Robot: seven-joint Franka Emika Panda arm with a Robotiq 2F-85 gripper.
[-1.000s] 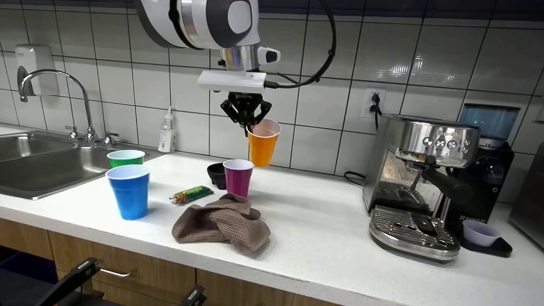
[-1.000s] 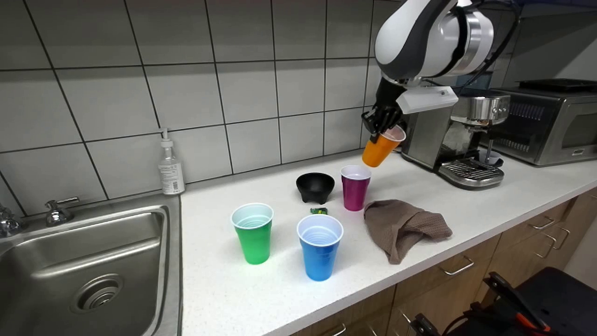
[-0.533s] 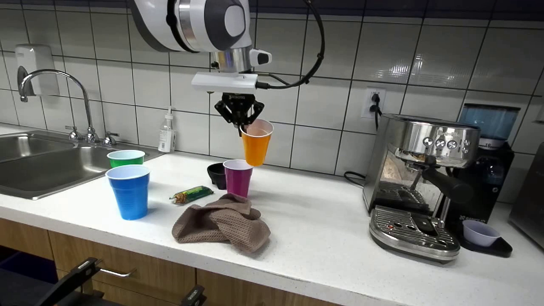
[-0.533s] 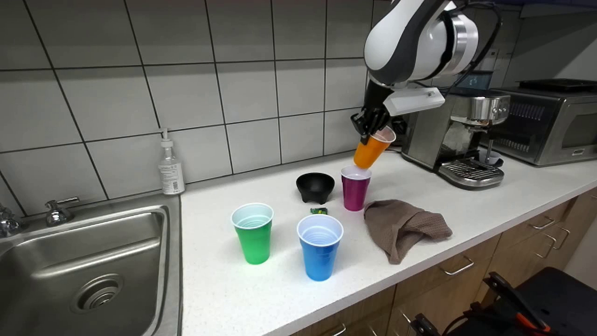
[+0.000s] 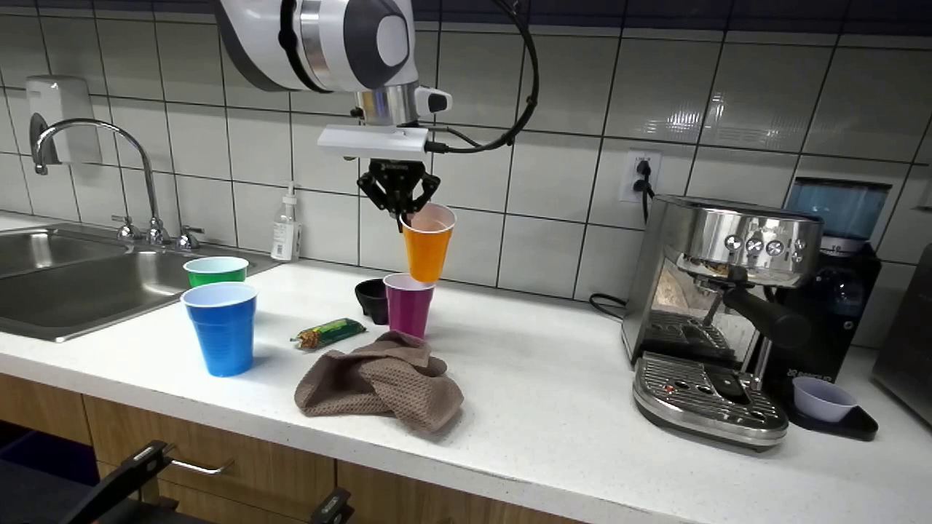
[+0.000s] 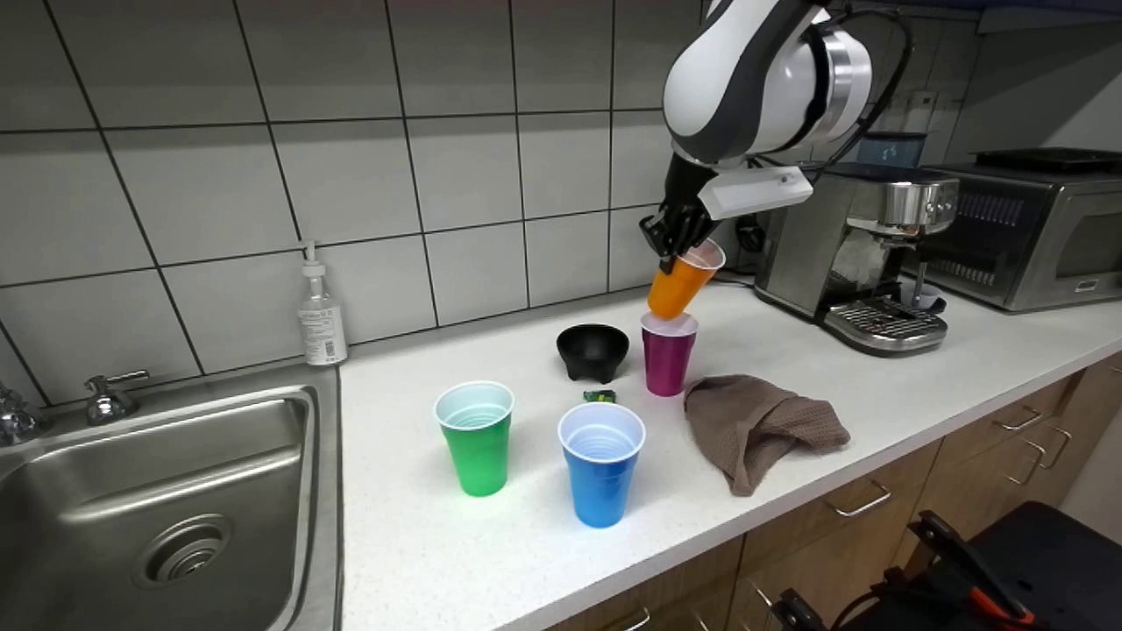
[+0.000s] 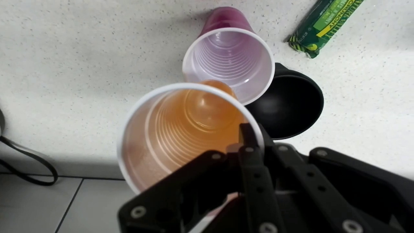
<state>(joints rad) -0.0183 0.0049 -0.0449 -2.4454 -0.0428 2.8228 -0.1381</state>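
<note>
pinching the rim of an orange cup (image 5: 427, 251), the black gripper (image 5: 403, 219) hangs over the worktop (image 5: 539, 378), well back from the front edge. its two fingers are narrow, with the cup's wall between them; in the wrist view one is inside the mouth and one outside. the orange cup is tilted, its mouth leaning toward the end of the worktop that bears a steel coffee machine (image 6: 806, 254). in both exterior views its base is right at the mouth of a purple cup (image 6: 668, 361); whether it touches or dips past that rim, i cannot tell.

the purple cup stands upright. just beside it, on the side toward the sink (image 6: 326, 526) and the back edge, sits a black bowl (image 6: 592, 352) on short feet. a green wrapped bar (image 5: 331, 333), printed "crunchy", lies between the purple cup and a blue cup (image 5: 220, 331). a brown cloth (image 5: 382, 382) lies crumpled near the front edge, just in front of the purple cup.

the blue cup stands upright near the front edge; a green cup (image 6: 478, 451) stands upright behind it, closer to the sink. a soap bottle (image 5: 286, 233) stands at the sink's back corner, near the tiled wall (image 5: 542, 251).
</note>
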